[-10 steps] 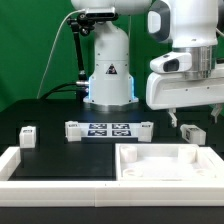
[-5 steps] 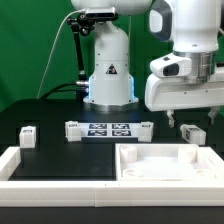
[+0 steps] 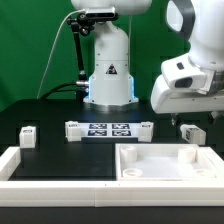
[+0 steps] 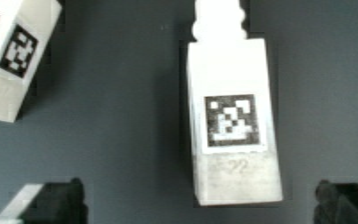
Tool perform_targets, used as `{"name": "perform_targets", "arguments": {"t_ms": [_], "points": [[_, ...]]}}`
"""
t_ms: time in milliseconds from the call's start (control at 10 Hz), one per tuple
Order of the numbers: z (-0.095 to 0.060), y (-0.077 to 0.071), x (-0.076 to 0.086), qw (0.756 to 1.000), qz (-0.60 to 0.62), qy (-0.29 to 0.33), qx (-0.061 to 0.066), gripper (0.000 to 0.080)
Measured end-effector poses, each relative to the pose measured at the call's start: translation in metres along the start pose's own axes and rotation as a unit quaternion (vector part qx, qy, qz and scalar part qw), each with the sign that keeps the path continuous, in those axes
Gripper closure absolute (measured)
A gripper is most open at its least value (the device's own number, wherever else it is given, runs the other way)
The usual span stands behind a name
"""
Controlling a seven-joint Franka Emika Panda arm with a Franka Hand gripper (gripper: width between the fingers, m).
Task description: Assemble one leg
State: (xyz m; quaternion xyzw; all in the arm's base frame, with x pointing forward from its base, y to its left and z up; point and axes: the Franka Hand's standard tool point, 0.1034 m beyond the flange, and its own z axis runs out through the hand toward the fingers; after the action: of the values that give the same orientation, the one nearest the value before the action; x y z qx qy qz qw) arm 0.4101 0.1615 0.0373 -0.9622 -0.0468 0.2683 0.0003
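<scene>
- Plainly, the white square piece here is the upturned tabletop, flat at the front of the table toward the exterior view's right, raised rim up and its pale underside showing.
- A low white border wall (image 3: pixel 40 170) runs along the front and up the exterior view's left side, meeting the tabletop's near corner.
- The leg (image 4: pixel 229 115) lies flat on the dark table (image 3: pixel 50 118), tag face up, its narrower peg end pointing away from the fingertips.
- It is probably the small white block (image 3: pixel 192 132) just behind the tabletop's far right corner, near the rim but apart from it.
- The gripper (image 4: pixel 197 202) hangs above the leg, spread wide and gripping nothing; each dark fingertip (image 4: pixel 43 200) stands clear of the leg with bare table between.
- A tagged white piece (image 4: pixel 16 55) lies tilted beside the leg, not touching it; what it is I cannot tell.
- The marker board (image 3: pixel 108 130) lies mid-table before the robot base (image 3: pixel 108 75), with a second small leg (image 3: pixel 27 134) well apart toward the exterior view's left.
- A green backdrop (image 3: pixel 30 50) closes the room behind.
</scene>
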Motion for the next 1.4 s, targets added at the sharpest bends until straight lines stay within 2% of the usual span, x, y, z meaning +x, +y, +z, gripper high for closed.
{"name": "perform_targets", "arguments": {"t_ms": [400,600,1100,1300,1400], "points": [[0.02,-0.005,-0.007,0.986,0.001,-0.166,-0.013,0.0151],[0.026,-0.009,-0.003,0.983,-0.003,-0.183,-0.011,0.0151],[0.047,-0.006,-0.013,0.983,-0.004,-0.185,-0.013,0.0151],[0.05,-0.008,-0.015,0.983,-0.005,-0.186,-0.014,0.0151],[0.05,-0.007,-0.015,0.983,-0.005,-0.186,-0.014,0.0246]]}}
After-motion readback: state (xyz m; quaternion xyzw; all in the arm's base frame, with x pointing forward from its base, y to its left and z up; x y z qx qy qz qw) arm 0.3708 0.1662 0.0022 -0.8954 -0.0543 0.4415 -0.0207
